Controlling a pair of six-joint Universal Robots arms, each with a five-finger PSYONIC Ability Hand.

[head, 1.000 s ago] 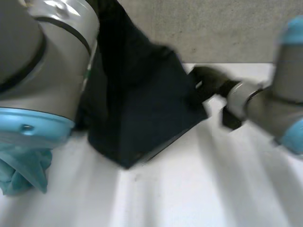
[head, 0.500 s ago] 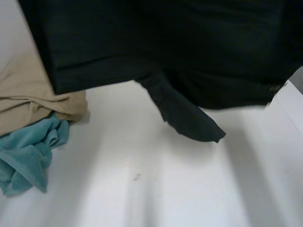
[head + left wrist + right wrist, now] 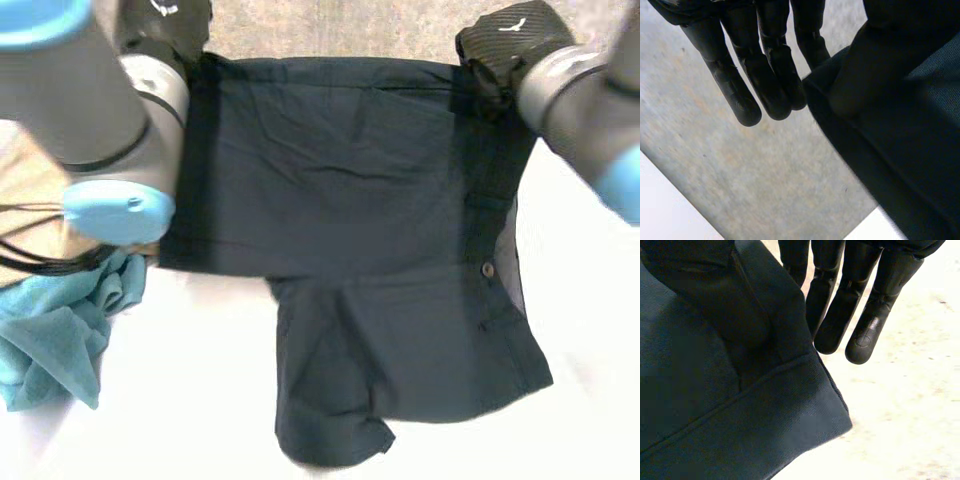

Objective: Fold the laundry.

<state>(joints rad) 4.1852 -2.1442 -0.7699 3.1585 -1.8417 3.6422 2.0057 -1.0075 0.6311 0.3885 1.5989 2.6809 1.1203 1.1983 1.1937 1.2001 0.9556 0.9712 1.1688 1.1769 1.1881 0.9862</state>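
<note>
The robot is holding a dark navy garment, seemingly a pair of shorts with a button on its front, stretched out between both hands at the far side of the white table. The left hand is pinching one far corner. In the left wrist view, the thumb is pressing the cloth against a finger while the other fingers are hanging straight beside it. The right hand is pinching the opposite far corner in the same manner, thumb on the hem and its spare fingers extending past the edge. The garment's near part is hanging in the air above the table. I judge the folding to be barely starting: the piece is being spread, and no fold is showing yet. A beige cloth and a teal towel are waiting unfolded in a loose heap directly on the tabletop, not in any basket.
</note>
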